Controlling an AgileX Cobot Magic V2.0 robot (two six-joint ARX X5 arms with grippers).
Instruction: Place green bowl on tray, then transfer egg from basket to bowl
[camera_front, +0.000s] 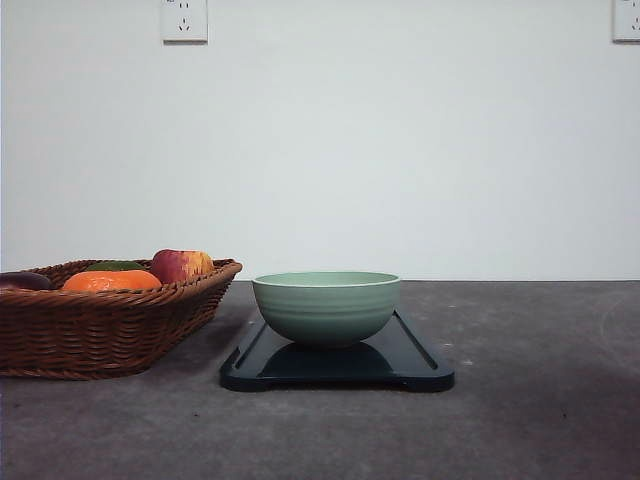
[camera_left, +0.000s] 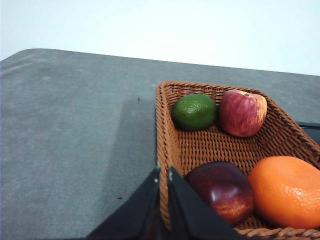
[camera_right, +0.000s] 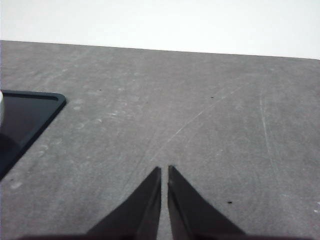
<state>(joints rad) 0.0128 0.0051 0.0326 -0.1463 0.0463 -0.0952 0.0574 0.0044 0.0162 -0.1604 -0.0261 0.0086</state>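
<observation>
The green bowl (camera_front: 326, 306) sits upright on the tray (camera_front: 420, 365), toward its far end, with the basket (camera_front: 100, 330) just beside the tray on the left. No egg can be made out in the basket; it holds an orange (camera_left: 287, 190), a red-yellow apple (camera_left: 242, 112), a dark red fruit (camera_left: 222, 189) and a green one (camera_left: 194, 111). The left gripper (camera_left: 164, 172) is held short of the basket, fingers nearly together, empty. The right gripper (camera_right: 164, 171) hovers over bare table (camera_right: 200, 100), fingers likewise pinched, holding nothing
</observation>
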